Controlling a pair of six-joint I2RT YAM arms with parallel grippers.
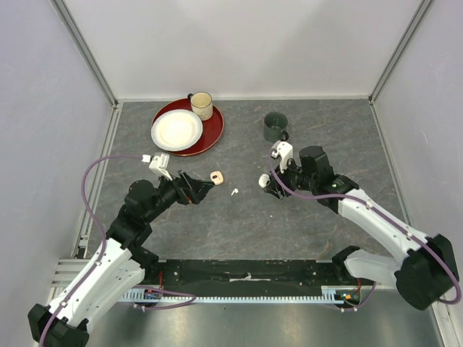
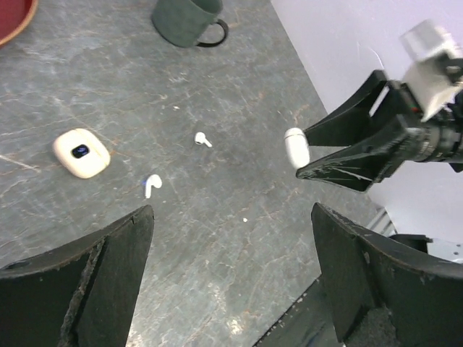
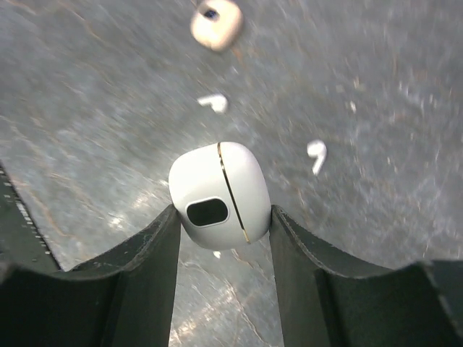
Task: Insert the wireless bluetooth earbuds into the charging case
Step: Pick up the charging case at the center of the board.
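Above grey table (image 1: 246,231), right gripper (image 3: 224,215) grips white case (image 3: 221,181) — seemingly aloft.

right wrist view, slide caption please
Right claw grips white case; two earbuds and peach case lie on table beyond.

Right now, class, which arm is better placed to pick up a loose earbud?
Left. The left gripper is open and empty near the earbuds; the right gripper grips the white case.

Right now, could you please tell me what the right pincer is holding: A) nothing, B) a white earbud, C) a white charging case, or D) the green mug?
C: the right pincer is clamped on the white charging case, one finger on each side.
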